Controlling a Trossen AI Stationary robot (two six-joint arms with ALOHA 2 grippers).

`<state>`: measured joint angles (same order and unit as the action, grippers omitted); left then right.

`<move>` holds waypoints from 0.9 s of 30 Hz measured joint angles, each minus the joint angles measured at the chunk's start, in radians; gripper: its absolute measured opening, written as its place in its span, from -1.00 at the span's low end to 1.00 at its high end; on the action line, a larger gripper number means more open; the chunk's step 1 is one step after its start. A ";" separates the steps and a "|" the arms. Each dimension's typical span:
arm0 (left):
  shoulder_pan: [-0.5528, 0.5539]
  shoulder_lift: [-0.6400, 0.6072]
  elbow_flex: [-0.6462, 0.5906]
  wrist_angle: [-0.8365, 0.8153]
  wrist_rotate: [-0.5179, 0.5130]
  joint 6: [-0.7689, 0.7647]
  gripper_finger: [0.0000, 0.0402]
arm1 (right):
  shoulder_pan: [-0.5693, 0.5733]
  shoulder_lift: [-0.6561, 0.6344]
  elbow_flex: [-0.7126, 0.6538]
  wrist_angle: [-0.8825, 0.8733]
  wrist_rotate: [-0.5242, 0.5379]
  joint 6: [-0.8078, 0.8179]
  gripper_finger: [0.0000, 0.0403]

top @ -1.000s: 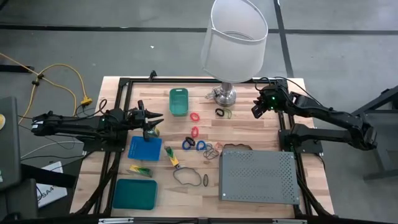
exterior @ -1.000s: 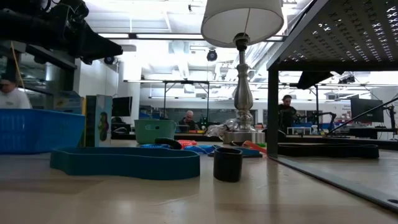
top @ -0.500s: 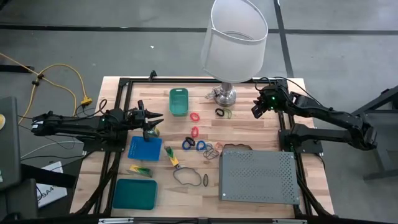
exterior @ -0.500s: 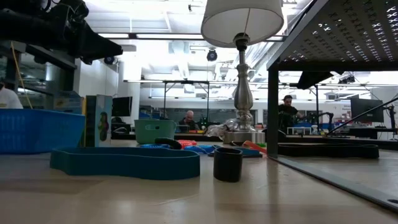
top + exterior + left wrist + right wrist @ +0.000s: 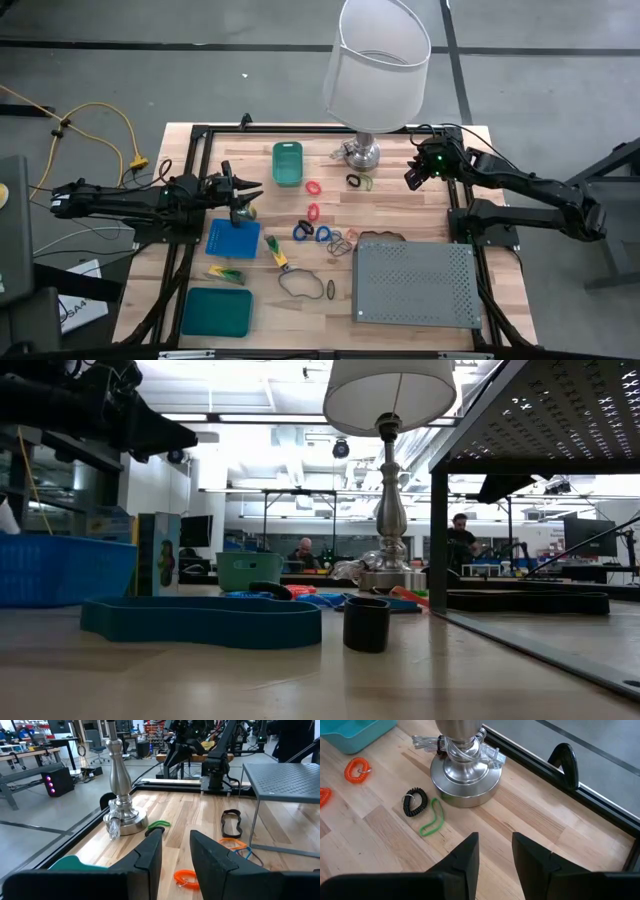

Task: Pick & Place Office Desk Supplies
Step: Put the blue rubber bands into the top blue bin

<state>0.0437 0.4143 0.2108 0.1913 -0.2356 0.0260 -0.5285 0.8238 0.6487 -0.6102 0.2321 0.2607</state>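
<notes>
The office desk supplies lie scattered mid-table in the high view: red coils (image 5: 314,187), blue loops (image 5: 322,235), a black coil (image 5: 353,181) beside a green band (image 5: 366,183), a tan loop (image 5: 295,285), and yellow-and-green blocks (image 5: 225,272). My left gripper (image 5: 248,198) hovers open at the table's left side, above the far edge of a blue basket; nothing sits between its fingers (image 5: 175,851). My right gripper (image 5: 410,180) hangs open at the far right, near the lamp base (image 5: 465,775), with the black coil (image 5: 415,801) and green band (image 5: 432,820) lying ahead of it on the wood.
A tall white-shaded lamp (image 5: 377,60) stands at the far middle. A small teal bin (image 5: 287,163) sits left of it, a teal tray (image 5: 217,311) at the near left, and a grey perforated box (image 5: 415,283) at the near right. A black frame rail (image 5: 600,802) edges the table.
</notes>
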 joint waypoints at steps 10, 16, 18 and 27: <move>0.000 0.000 0.000 -0.001 0.000 -0.014 -0.52 | 0.000 0.000 0.000 0.000 0.000 0.000 -0.48; -0.001 0.000 0.000 -0.013 0.025 -0.016 -0.52 | 0.000 0.000 0.000 0.000 0.000 0.000 -0.48; -0.001 0.005 0.000 -0.014 0.045 -0.013 -0.52 | 0.000 0.000 0.000 0.000 0.000 0.000 -0.48; -0.011 0.220 0.117 -0.009 -0.007 -0.056 -0.52 | 0.000 0.000 0.000 0.000 0.000 0.000 -0.48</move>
<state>0.0328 0.6342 0.3276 0.1820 -0.2423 -0.0299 -0.5282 0.8238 0.6484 -0.6102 0.2318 0.2607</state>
